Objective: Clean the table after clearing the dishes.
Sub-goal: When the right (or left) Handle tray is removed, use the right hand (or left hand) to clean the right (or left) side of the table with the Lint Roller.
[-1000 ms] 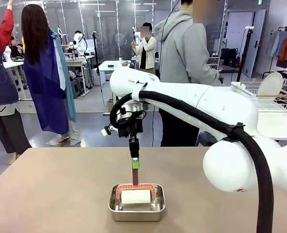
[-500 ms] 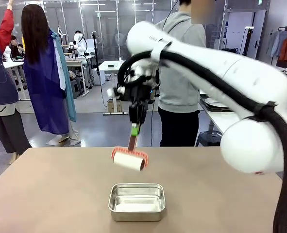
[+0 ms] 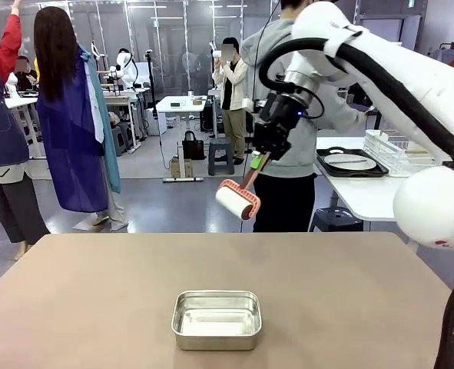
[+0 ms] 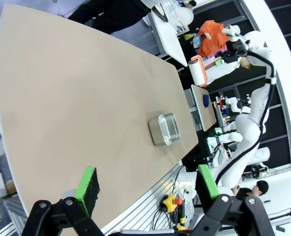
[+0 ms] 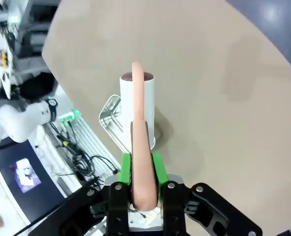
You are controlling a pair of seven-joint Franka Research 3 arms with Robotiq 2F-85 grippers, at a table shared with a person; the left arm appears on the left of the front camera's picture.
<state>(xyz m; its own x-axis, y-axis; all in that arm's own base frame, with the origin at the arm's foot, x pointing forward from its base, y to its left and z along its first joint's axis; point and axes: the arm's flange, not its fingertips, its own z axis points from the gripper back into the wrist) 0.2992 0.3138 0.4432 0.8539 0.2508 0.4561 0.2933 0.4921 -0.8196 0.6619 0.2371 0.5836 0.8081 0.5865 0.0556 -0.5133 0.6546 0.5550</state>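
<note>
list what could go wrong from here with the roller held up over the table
The right end effector pinches the lint roller only by its thin handle, tilted; it might twist or slip.
It hangs near the person at the far edge; a swing could hit them.
The steel pan sits mid-way on the table; a wiping pass could knock it.

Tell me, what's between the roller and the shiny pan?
Nothing. In the front view, the roller hangs in the air, and only bare table lies between it and the pan.
</note>
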